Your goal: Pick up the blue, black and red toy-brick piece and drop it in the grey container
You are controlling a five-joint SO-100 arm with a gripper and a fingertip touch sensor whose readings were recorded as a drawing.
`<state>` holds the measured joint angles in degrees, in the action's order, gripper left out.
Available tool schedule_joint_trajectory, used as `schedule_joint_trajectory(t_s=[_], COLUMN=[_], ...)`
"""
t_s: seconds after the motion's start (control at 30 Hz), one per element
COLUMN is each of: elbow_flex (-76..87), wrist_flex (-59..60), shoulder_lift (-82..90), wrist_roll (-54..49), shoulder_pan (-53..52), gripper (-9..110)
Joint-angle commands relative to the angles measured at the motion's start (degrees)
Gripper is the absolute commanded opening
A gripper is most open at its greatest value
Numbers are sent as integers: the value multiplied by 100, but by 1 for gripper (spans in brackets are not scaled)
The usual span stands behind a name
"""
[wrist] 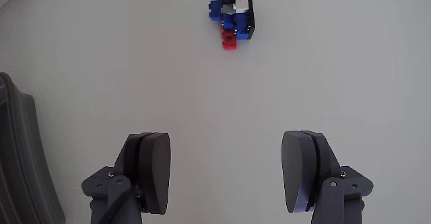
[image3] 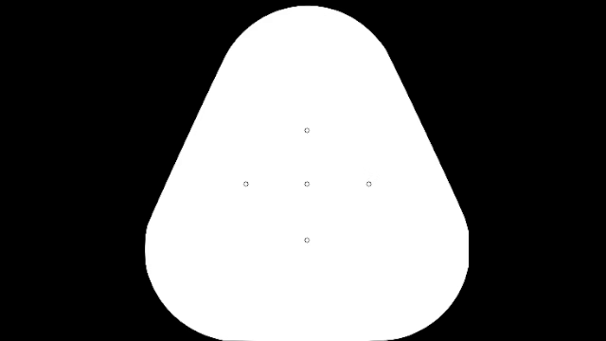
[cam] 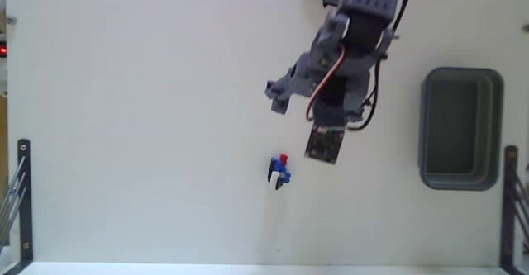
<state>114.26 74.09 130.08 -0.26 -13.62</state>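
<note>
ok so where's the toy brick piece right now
In the fixed view the toy-brick piece lies on the table, lower centre, just below-left of the arm's circuit board and far left of the grey container.

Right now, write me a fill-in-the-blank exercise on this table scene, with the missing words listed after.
1. In the wrist view the claw is ____, with nothing between its fingers.
2. The toy-brick piece lies on the ____ table.
3. In the fixed view the grey container sits at the ____ side of the picture.
4. The container's hollow is ____.

Missing words: open; white; right; empty
</note>
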Motion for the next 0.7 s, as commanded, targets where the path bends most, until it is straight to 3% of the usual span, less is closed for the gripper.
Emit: schedule_joint_trajectory(t_s=[0.0, 0.67], elbow_flex=[-258, -971], wrist_flex=[-264, -1094], shoulder_lift=[-135, -1679], wrist_roll=[26, 26], shoulder_pan=[-73, -73], gripper=[110, 110])
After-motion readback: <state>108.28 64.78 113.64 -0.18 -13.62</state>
